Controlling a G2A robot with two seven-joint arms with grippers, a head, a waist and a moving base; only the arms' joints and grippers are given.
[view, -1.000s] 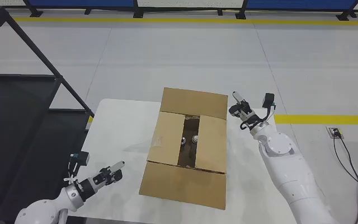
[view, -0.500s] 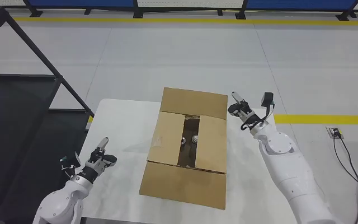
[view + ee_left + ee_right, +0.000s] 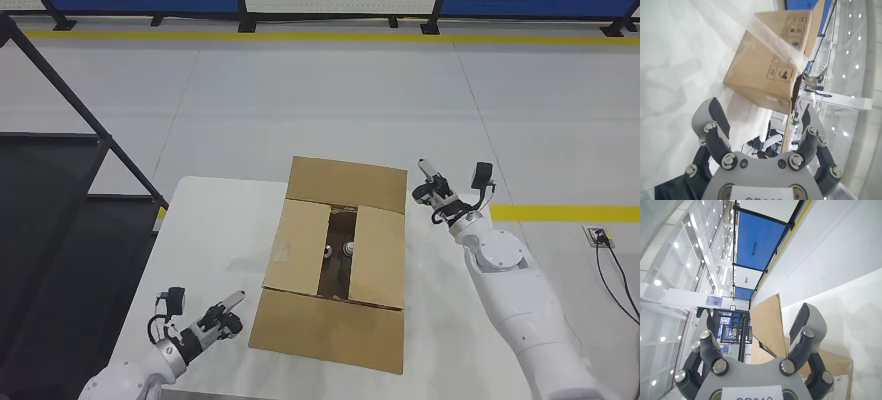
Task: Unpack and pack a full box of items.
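Pale grey shop floor [image 3: 300,100] all around, with a yellow stripe [image 3: 300,36] running along the far side in front of some blue panels [image 3: 140,5]. Over on the left is a black metal frame [image 3: 70,110] with a dark floor patch [image 3: 50,230] under it. Next comes the white table [image 3: 200,230], which looks a bit creased like it has a cover on it. The left gripper [image 3: 233,308] hangs low over the table's near-left part, just off the box's near-left corner; its own wrist view shows the left gripper [image 3: 761,109] spread wide with nothing between the pads. The cardboard box [image 3: 345,182] sits in the middle of the table, two side flaps folded half over the top, and the gap between them shows a couple of round silvery tops [image 3: 350,246] inside. Clear tape [image 3: 776,43] is stuck along one flap edge. The right gripper [image 3: 430,178] sits beside the box's far-right corner, apart from the cardboard, and its wrist view has the right gripper [image 3: 755,310] spread open and empty too. Further right, another yellow line [image 3: 570,213] crosses the floor, and a wall-type socket [image 3: 597,237] lies there with a black cable [image 3: 615,285] trailing off.
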